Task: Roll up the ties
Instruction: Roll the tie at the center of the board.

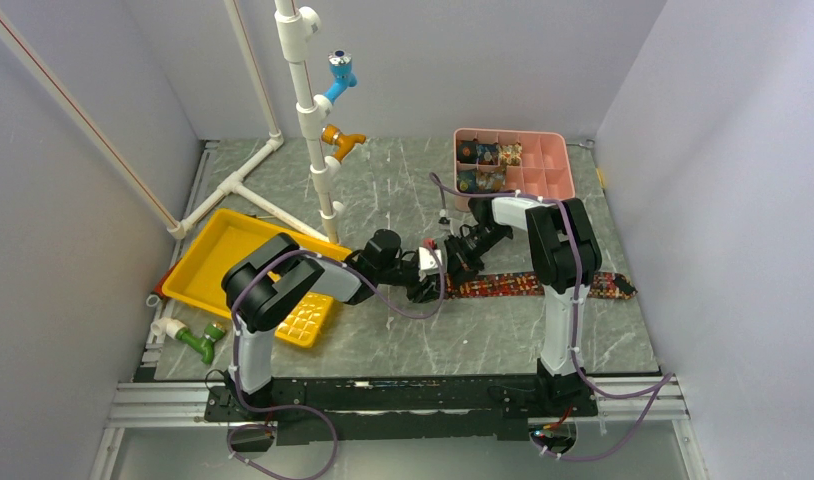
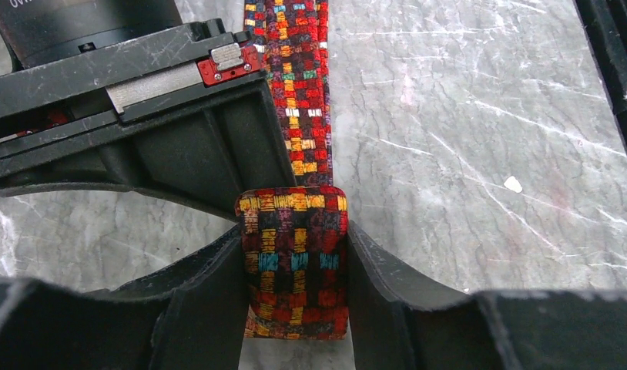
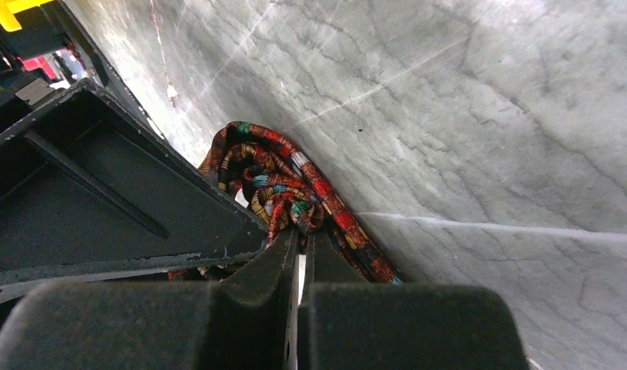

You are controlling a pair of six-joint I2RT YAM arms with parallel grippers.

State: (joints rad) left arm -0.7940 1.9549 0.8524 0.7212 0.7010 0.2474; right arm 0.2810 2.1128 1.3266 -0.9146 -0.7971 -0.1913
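Few rolls (image 1: 488,165) sit in the far-right tray (image 1: 561,163), but this tie (image 1: 503,284) mid-table is barely started (most lies flat), left gripper (image 2: 295,262) half-shut around its small roll, right gripper (image 3: 299,240) pinched shut on the core.

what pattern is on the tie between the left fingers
Small red, gold, black and teal checks, like patchwork; the tie shows best in the left wrist view.

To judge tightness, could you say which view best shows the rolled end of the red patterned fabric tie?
Right wrist: the rolled end shows its coiled layers. Left wrist shows only its outer face; top external mostly hides it.
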